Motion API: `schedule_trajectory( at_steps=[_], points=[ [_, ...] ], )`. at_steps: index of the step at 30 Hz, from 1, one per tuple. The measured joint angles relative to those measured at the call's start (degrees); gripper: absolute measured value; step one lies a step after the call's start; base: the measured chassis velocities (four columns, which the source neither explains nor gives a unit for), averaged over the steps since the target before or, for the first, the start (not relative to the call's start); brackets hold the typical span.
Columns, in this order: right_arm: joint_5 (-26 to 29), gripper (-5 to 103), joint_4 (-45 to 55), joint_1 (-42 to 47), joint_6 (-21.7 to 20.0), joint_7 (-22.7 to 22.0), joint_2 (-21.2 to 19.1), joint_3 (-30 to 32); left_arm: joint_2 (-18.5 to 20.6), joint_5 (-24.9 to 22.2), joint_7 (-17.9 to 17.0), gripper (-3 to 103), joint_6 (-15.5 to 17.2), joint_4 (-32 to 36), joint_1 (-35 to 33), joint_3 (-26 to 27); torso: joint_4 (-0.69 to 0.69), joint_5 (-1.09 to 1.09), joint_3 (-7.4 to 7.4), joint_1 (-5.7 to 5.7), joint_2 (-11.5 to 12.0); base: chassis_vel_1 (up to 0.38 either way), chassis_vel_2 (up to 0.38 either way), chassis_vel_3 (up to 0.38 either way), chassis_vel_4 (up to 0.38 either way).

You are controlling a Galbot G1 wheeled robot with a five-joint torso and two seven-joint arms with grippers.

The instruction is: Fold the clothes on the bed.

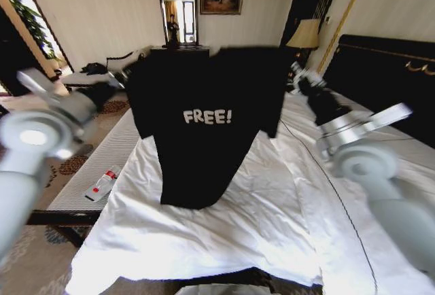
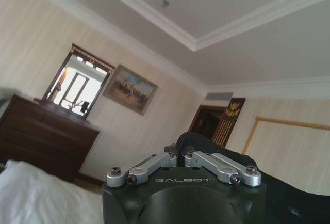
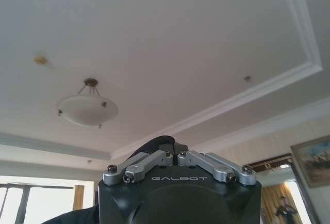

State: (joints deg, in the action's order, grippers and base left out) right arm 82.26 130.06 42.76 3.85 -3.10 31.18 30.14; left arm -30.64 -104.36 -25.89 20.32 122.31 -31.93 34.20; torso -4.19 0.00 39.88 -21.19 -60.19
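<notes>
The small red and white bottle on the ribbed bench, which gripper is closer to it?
Left. The left gripper grips the black T-shirt above the bottle's bench side; the right gripper grips it across the bed.

Striped walls (image 1: 102, 9), perhaps patterned carpet (image 1: 71, 164)

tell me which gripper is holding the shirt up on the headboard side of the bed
The right gripper: it pinches the black T-shirt at the shoulder nearest the dark headboard. The left gripper holds the other shoulder, over the bench side.
</notes>
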Motion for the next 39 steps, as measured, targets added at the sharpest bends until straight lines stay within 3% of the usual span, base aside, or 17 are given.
schedule_trajectory(
  at_steps=[4, 9, 13, 18, 23, 27, 33, 36, 39],
  points=[
    [2.60, 0, 3.43, 1.34, 0.01, 0.07, -2.13, 2.75, 3.41, -2.74, 0.01, 2, -0.40, 1.81, -0.39, 3.32, 0.01, -0.02, 0.00, 0.00, 0.00, 0.000, 0.000, 0.000, 0.000],
    [3.16, 0, 5.99, 5.99, 0.01, 0.63, -2.95, 6.48, 4.94, -4.74, 0.01, 2, -0.57, 3.38, -1.36, 6.17, 0.00, 0.00, 0.00, 0.00, 0.00, 0.000, 0.000, 0.000, 0.000],
    [5.56, 0, 9.53, 13.04, 0.33, 0.96, -4.45, 16.16, 6.80, -9.26, 0.02, 2, -0.64, 6.00, -4.23, 12.95, -0.01, 0.00, 0.00, 0.00, 0.00, 0.000, 0.000, 0.000, 0.000],
    [9.12, 0, 12.21, 15.74, 0.24, -0.31, -5.76, 22.07, 8.00, -12.49, 0.11, 2, -0.65, 7.82, -7.28, 18.83, -0.01, -0.02, 0.00, 0.00, 0.00, 0.000, 0.000, 0.000, 0.000],
    [12.38, 0, 13.64, 23.33, -1.87, -3.40, -6.87, 35.35, 9.75, -17.06, 1.35, 2, -0.95, 10.59, -19.57, 36.61, 0.00, 0.00, 0.00, 0.01, 0.00, 0.000, 0.000, 0.000, 0.000],
    [16.67, 0, 13.60, 24.08, -3.80, -6.02, -7.57, 41.66, 10.22, -18.73, 1.57, 2, -1.11, 11.13, -23.98, 42.10, 0.00, -0.01, 0.00, 0.01, 0.00, 0.000, 0.000, 0.000, 0.000],
    [16.78, 0, 13.48, 23.73, -4.77, -6.74, -8.32, 42.48, 10.40, -19.15, 1.57, 2, -1.08, 11.25, -23.92, 42.31, 0.00, 0.00, 0.01, 0.01, 0.00, 0.000, 0.000, 0.000, 0.000],
    [15.23, 0, 13.41, 23.18, -4.81, -6.74, -7.80, 39.96, 9.97, -18.23, 1.57, 2, -0.71, 11.29, -23.84, 40.80, -0.01, 0.00, 0.01, 0.00, 0.00, 0.000, 0.000, 0.000, 0.000],
    [10.25, 0, 13.33, 22.00, -4.81, -6.43, -6.54, 32.61, 8.69, -15.25, 1.66, 2, -0.41, 10.83, -22.24, 35.21, 0.01, 0.01, 0.01, 0.00, 0.00, 0.000, 0.000, 0.000, 0.000]
  ],
)
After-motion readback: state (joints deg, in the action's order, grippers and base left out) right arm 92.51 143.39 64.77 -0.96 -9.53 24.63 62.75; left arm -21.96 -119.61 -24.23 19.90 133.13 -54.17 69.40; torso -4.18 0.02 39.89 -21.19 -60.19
